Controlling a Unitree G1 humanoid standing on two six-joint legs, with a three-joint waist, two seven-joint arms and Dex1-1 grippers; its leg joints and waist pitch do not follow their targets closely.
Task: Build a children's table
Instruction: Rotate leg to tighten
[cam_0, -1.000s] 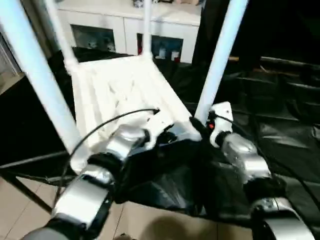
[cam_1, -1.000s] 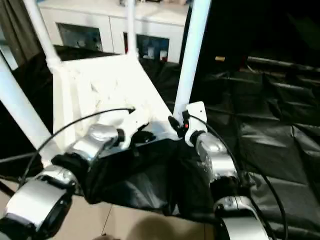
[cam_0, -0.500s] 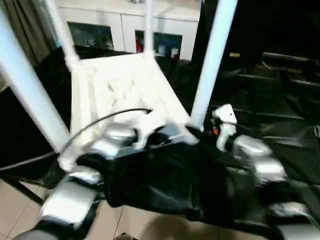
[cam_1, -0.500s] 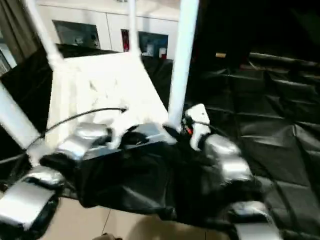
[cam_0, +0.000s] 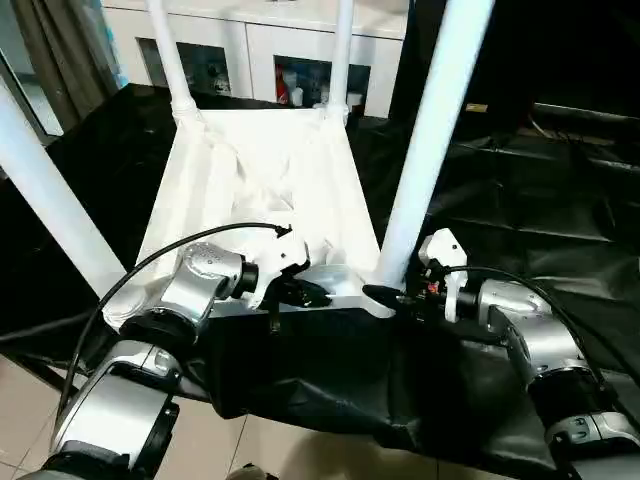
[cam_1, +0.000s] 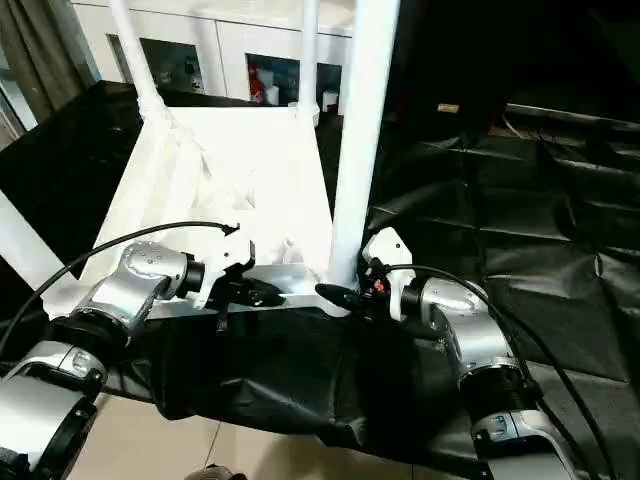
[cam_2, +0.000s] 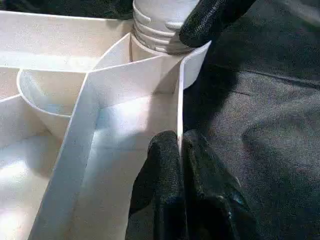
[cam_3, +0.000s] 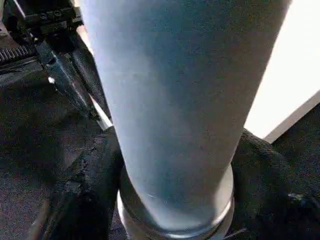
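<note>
Since a second ago the right gripper (cam_0: 385, 296) has dropped to the base of the long white tubular plastic leg (cam_0: 430, 140), fingers closed around it above its round corner socket (cam_2: 192, 62). Upturned small white plastic children's table (cam_0: 265, 190) lies on the black-draped work table (cam_0: 560, 200), four legs standing; left gripper (cam_2: 181, 150) pinches its near rim wall, 9 o'clock of that socket. Risk, judged: twisting the leg crooked could cross-thread it, or slide the top off the near edge.
</note>
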